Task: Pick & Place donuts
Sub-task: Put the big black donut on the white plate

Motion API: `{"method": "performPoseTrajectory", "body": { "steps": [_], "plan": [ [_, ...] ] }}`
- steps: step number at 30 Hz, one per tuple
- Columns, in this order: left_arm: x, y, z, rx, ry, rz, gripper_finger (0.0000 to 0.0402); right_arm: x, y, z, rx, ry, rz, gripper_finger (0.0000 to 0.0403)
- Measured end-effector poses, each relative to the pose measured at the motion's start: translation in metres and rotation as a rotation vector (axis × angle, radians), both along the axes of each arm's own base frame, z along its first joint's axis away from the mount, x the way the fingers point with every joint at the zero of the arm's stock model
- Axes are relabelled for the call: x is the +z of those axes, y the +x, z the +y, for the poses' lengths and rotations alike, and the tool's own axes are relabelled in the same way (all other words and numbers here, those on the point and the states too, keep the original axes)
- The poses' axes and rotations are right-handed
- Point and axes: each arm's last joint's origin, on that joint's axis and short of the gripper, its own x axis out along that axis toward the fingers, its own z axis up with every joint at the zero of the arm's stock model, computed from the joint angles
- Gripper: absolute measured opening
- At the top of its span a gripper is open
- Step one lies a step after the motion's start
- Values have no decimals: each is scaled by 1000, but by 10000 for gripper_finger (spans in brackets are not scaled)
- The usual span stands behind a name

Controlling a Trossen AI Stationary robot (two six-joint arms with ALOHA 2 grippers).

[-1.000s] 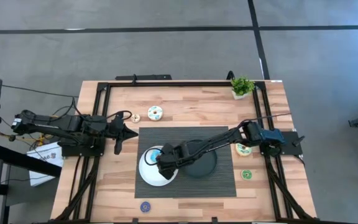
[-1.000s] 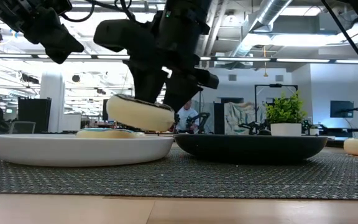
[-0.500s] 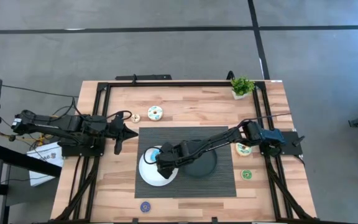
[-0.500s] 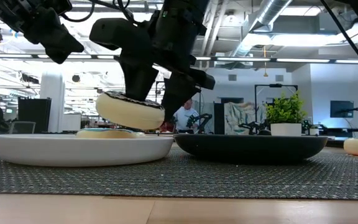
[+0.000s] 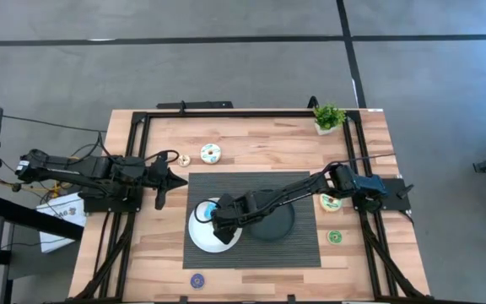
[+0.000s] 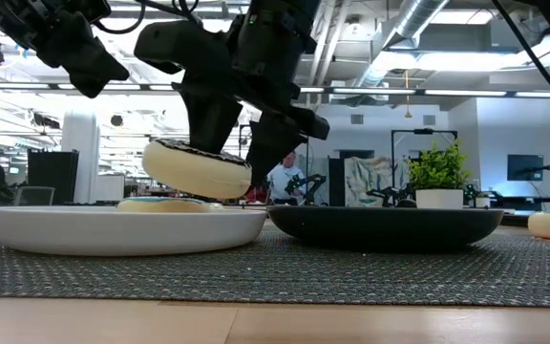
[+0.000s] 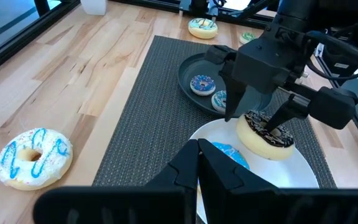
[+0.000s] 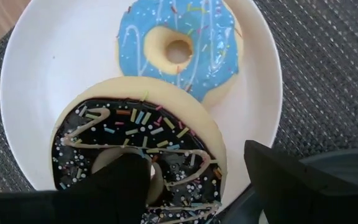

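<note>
Above the white plate (image 6: 127, 232), the chocolate donut (image 6: 197, 168) hangs tilted in the right gripper (image 6: 232, 143), clear of the plate surface; the right wrist view shows one dark finger (image 8: 120, 180) through the donut's hole and the other outside its rim with a gap, so the fingers are not clamped on the ring. Chocolate icing carries coloured sprinkles and a pale drizzle (image 8: 138, 155). Directly beneath and slightly beyond it, the blue donut (image 8: 179, 43) lies flat on the white plate (image 8: 36, 81), partly overlapped by the chocolate donut in the right wrist view. White plate sits on the dark woven mat (image 5: 306, 249), touching or just beside the black plate (image 6: 385, 227) to its right in the low view. Black plate (image 7: 188, 71) holds two small donuts, one dark blue (image 7: 202, 84) and one paler blue (image 7: 220, 99), as seen from the left wrist. Off the mat on the wooden table (image 5: 260, 139): white donut with blue drizzle (image 5: 211, 154) near the far edge, a small pale donut (image 5: 185, 160) just beside it, a pale green donut (image 5: 331, 203) by the right arm's base, a small green donut (image 5: 335, 237) nearer the front, and a small blue-purple one (image 5: 197, 280) at the front edge. Left gripper (image 5: 160, 201) waits over the table left of the mat, fingers together per the left wrist view (image 7: 197, 163). Potted plant (image 5: 328, 116) at the far right corner.
</note>
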Motion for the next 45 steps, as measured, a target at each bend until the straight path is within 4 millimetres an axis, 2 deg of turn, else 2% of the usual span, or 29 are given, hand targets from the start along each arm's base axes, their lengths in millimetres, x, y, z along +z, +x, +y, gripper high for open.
{"method": "performPoseTrajectory", "body": {
  "steps": [9, 18, 24, 37, 39, 43, 45],
  "plan": [
    [0, 0, 0, 0, 0, 0, 0, 0, 1, 3, 38, 54, -4, 247],
    [0, 0, 0, 0, 0, 0, 0, 4, 5, 19, 124, 78, -89, 247],
    [0, 0, 0, 0, 0, 0, 0, 4, 5, 18, 94, 82, -89, 253],
    [0, 0, 0, 0, 0, 0, 0, 4, 7, 16, 127, 72, -96, 310],
    [0, 0, 0, 0, 0, 0, 0, 4, 5, 14, 84, 28, -87, 312],
    [0, 0, 0, -1, 2, 0, 0, 3, 5, 13, 99, 47, -77, 309],
    [0, 0, 0, -3, 14, 0, 0, 3, 4, 11, 46, 54, -59, 304]
  ]
}}
